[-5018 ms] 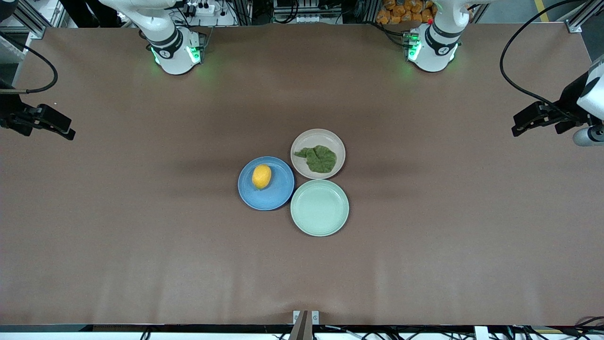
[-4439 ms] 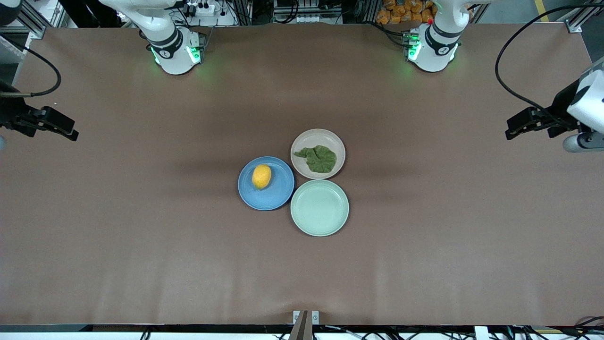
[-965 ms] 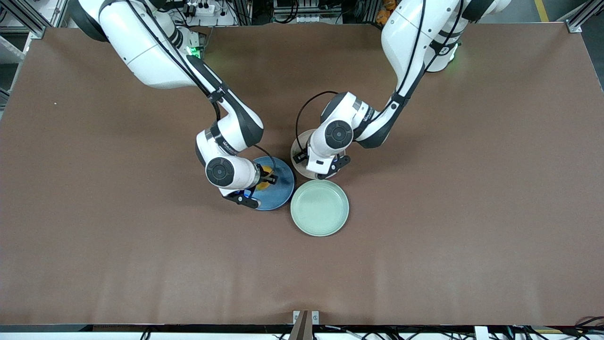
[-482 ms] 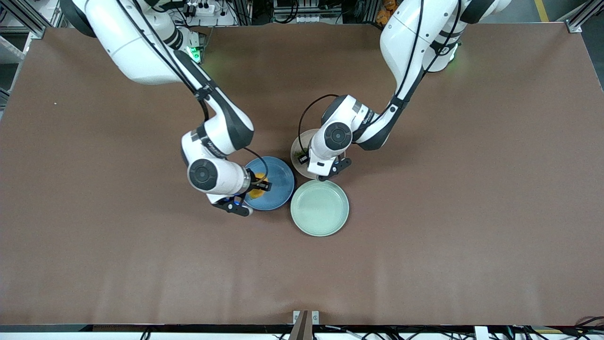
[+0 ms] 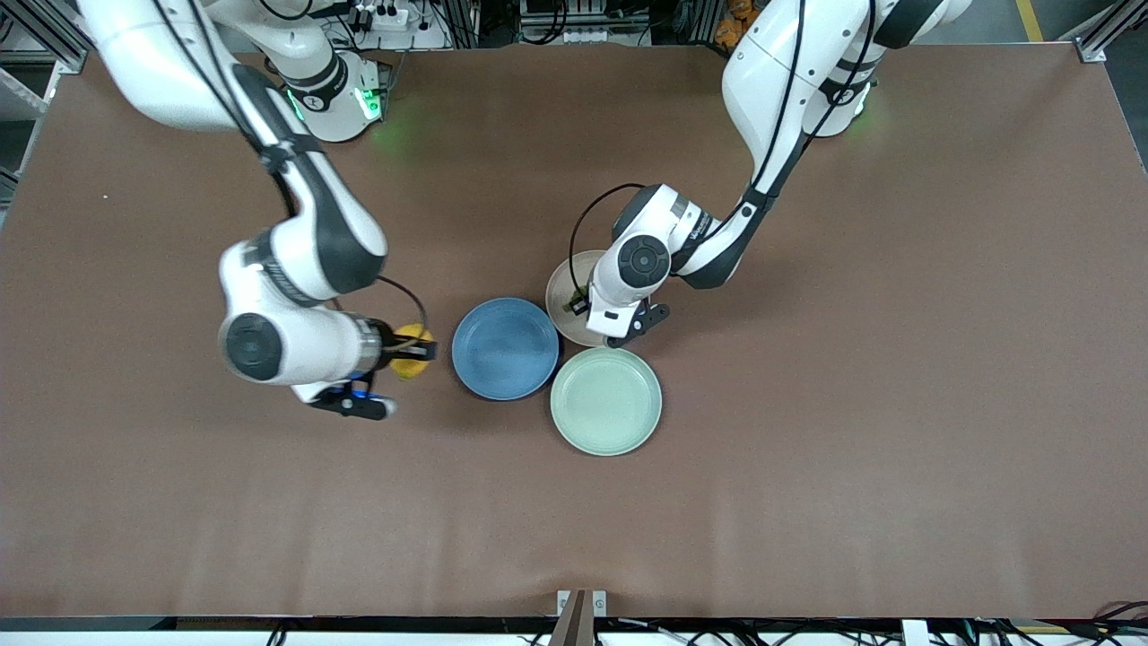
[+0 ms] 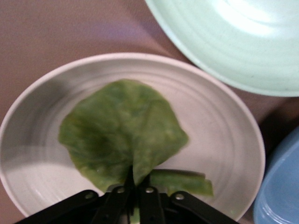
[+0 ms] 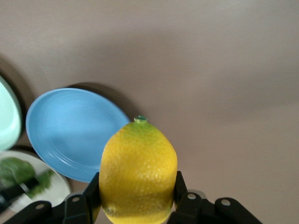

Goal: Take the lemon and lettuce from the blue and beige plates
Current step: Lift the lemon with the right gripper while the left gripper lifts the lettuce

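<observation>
Two grabs going on at once here, one per arm; right gripper [image 5: 421,346] is up in the air over bare table toward the right arm's end, just beside the blue plate [image 5: 505,349], w/ its fingers [image 7: 180,186] clamped on either side of the lemon [image 5: 413,350]; in the right wrist view the lemon [image 7: 138,171] fills the space between the pads, green stem nub pointing away from the gripper, nothing under it but brown table [image 5: 807,404]; so the lemon is off its plate and the blue plate [image 7: 70,133] is bare.

Left gripper [image 5: 592,301] is down low over the beige plate [image 5: 560,309], mostly hidden by the wrist in the front view; left wrist view shows it better, fingers [image 6: 122,198] pinched right together on the lettuce [image 6: 122,131] at the base of the leaf where it meets the stem; rest of the leaf is spread flat-ish in the beige plate [image 6: 224,130], stem bit lying beside the fingertips; can't tell if the leaf is lifted at all, looks like it's on the plate tbh.

Mint-green plate [image 5: 606,400] sits nearer the front camera than the beige one, rims touching or v close; blue plate is beside both, toward the right arm's end; all 3 bunched together mid-table.
</observation>
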You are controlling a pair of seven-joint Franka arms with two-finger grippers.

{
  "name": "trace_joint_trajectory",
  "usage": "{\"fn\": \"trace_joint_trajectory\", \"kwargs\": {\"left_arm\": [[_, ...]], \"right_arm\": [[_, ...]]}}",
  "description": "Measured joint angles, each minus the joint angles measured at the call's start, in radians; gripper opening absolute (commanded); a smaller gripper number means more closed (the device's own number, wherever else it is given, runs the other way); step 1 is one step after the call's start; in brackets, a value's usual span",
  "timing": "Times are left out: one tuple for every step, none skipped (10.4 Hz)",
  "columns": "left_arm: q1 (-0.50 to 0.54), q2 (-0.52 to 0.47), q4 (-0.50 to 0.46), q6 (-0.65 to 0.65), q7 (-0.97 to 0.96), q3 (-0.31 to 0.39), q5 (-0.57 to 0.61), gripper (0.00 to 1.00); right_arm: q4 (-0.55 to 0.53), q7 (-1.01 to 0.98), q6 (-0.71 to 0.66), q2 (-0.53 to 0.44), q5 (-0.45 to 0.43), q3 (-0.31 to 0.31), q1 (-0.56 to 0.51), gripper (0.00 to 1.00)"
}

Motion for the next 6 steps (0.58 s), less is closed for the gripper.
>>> {"fn": "trace_joint_trajectory", "kwargs": {"left_arm": [[0.001, 0.000, 0.006, 0.008, 0.000, 0.001, 0.001, 0.00], [0.002, -0.002, 0.015, 0.012, -0.001, 0.002, 0.001, 0.00], [0.007, -0.009, 0.024, 0.013, -0.001, 0.003, 0.001, 0.00], [0.016, -0.026, 0.032, 0.012, -0.001, 0.003, 0.001, 0.00], [0.028, -0.052, 0.036, 0.004, -0.001, 0.004, 0.002, 0.00], [0.048, -0.084, 0.038, -0.012, -0.001, 0.006, 0.008, 0.00]], "right_arm": [[0.000, -0.100, -0.056, -0.027, -0.001, -0.007, -0.054, 0.00], [-0.001, -0.217, -0.103, -0.048, -0.001, -0.028, -0.104, 0.00], [-0.002, -0.342, -0.137, -0.061, -0.001, -0.070, -0.141, 0.00], [-0.009, -0.449, -0.149, -0.067, -0.001, -0.117, -0.160, 0.00], [-0.030, -0.523, -0.147, -0.066, -0.001, -0.153, -0.168, 0.00], [-0.056, -0.567, -0.137, -0.065, -0.001, -0.176, -0.168, 0.00]]}}
